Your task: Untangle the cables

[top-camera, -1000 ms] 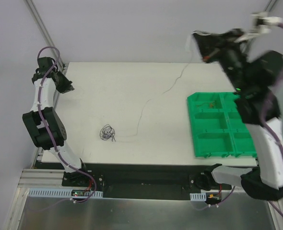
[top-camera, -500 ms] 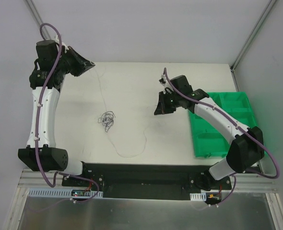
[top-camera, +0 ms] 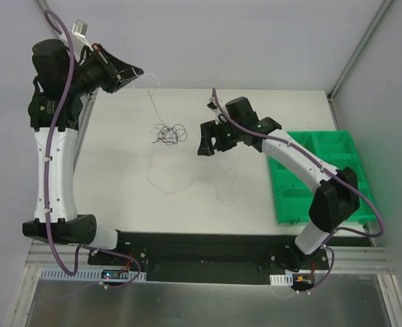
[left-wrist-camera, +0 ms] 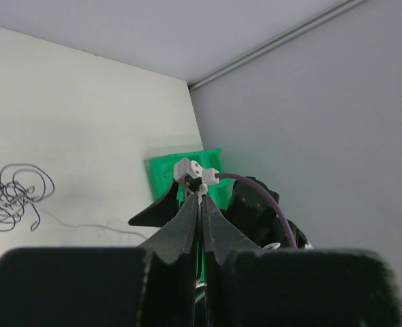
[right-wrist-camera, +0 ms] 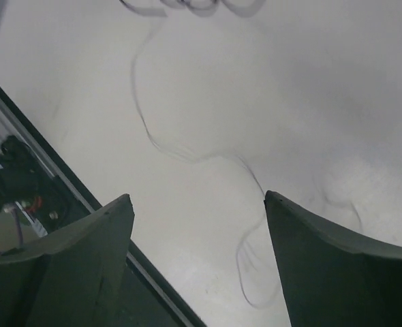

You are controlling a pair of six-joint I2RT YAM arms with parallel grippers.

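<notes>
My left gripper (top-camera: 138,71) is raised high over the far left corner of the white tabletop (top-camera: 255,197). Its two fingers are pressed flat together (left-wrist-camera: 201,201). From their tips a hair-thin pale strand (top-camera: 152,102) runs down to the small knot of hair-thin dark wires (top-camera: 169,133), so I take it to be pinched there. In the wrist view the wire is too fine to make out between the pads. The knot (left-wrist-camera: 13,196) sits toward the far side of the table, left of centre. My right gripper (top-camera: 206,139) is just to its right, apart from it. That gripper (right-wrist-camera: 197,197) hangs above the table with its fingers spread wide and nothing in them. A long loose strand (top-camera: 163,191) trails from the knot toward the near edge in slack curves and passes under the right gripper's open span (right-wrist-camera: 187,155). The green plastic compartment tray (top-camera: 277,177) lies at the right edge of the table, well away from the wires.
</notes>
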